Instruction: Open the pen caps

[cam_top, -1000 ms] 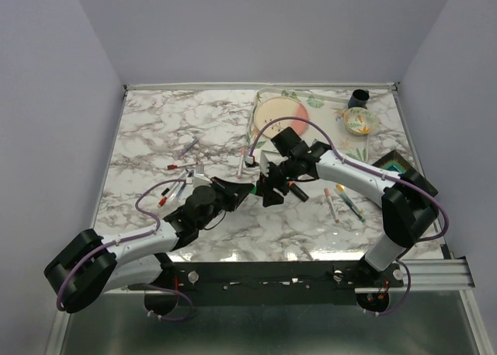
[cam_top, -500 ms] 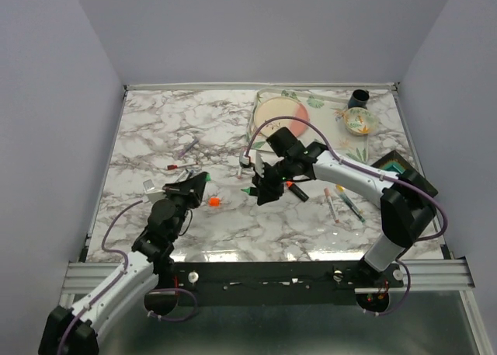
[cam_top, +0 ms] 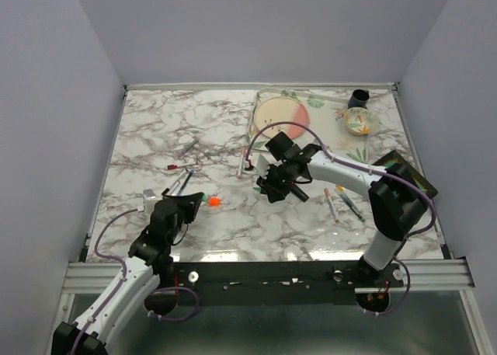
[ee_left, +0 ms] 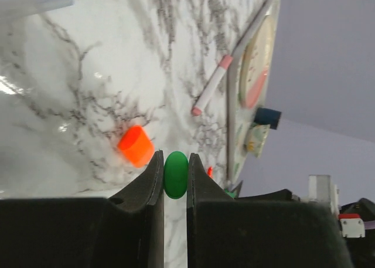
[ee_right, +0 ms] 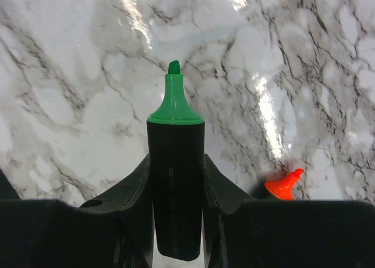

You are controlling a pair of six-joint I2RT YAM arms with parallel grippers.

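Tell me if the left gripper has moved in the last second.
Yes. The left gripper, shut on the green cap, has pulled back left and nearward, away from the plate.

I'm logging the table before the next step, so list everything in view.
green cap: one, green, between left jaws
orange cap: one, orange, on table near left jaws
green highlighter: one, black, green tip, uncapped, in right jaws
orange highlighter: one, orange tip bare, beside right jaws
pink-capped pen: one, white, mid-table
thin pens: several, mixed, both sides
plate: one, peach-patterned, far side
bowl: one, patterned, far right
cup: one, dark, far right corner
left jaws: shut on green cap
right jaws: shut on green highlighter
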